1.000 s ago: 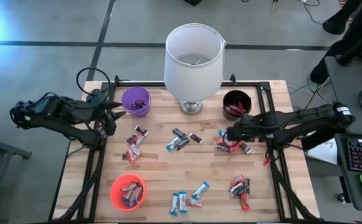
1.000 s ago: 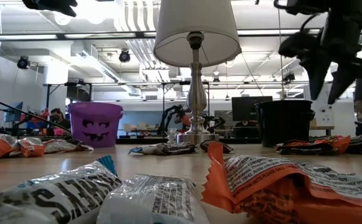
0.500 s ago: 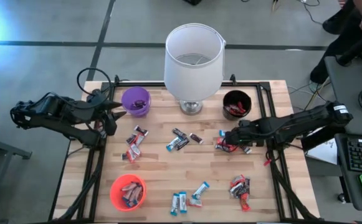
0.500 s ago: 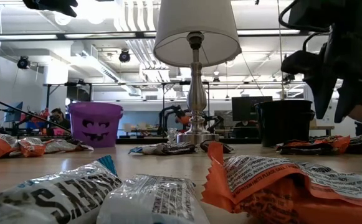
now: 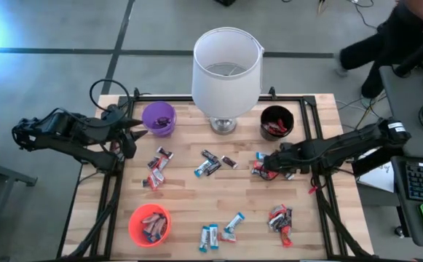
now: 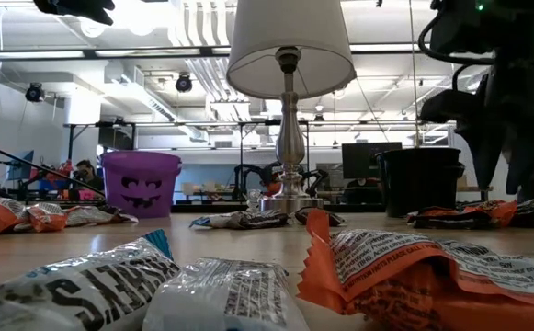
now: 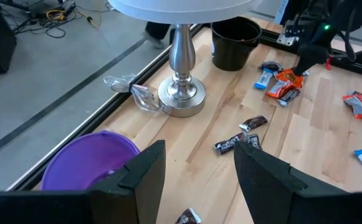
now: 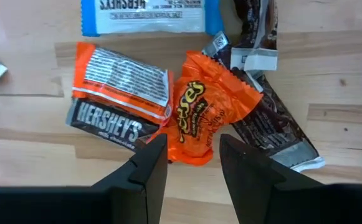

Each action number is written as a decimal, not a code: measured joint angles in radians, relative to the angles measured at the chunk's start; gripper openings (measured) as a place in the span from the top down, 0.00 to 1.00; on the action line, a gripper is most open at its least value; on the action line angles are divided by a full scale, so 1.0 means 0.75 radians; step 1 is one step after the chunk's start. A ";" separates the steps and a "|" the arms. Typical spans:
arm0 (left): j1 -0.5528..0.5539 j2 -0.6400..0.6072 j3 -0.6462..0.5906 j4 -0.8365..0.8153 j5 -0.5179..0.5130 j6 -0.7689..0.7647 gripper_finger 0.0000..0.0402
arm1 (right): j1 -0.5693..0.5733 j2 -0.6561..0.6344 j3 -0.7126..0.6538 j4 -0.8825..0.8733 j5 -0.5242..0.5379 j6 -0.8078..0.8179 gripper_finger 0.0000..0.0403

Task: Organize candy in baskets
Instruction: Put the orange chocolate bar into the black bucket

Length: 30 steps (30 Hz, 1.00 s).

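Right wrist view looks straight down on a small heap of candy: the right end effector [image 8: 193,163] hangs with its two fingers parted, straddling an orange wrapped piece [image 8: 199,118] without gripping it. Beside that piece lie a dark brown bar [image 8: 109,124], an orange wrapper turned label-up [image 8: 121,78] and a blue-and-white bar [image 8: 146,14]. In the high view this heap [image 5: 268,170] sits on the wooden tabletop [image 5: 182,196] just in front of the black basket [image 5: 276,121], which holds a few pieces. The left end effector [image 5: 132,132] waits at the tabletop's left edge, just beside the purple basket [image 5: 158,118], fingers apart and holding nothing. The orange-red basket [image 5: 150,224] near the front left corner holds several bars. More candy lies scattered across the middle and front, and a white lamp [image 5: 226,69] stands between the purple and black baskets.
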 joint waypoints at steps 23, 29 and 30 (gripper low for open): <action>0.000 0.005 0.000 0.001 0.000 -0.010 0.57 | 0.001 0.146 -0.087 0.161 -0.015 -0.017 0.92; 0.000 0.016 0.000 0.001 0.001 -0.010 0.57 | 0.002 0.122 -0.071 0.162 -0.027 -0.031 0.96; 0.000 0.017 0.000 0.001 0.001 -0.011 0.57 | 0.002 0.111 -0.062 0.164 -0.033 -0.047 0.97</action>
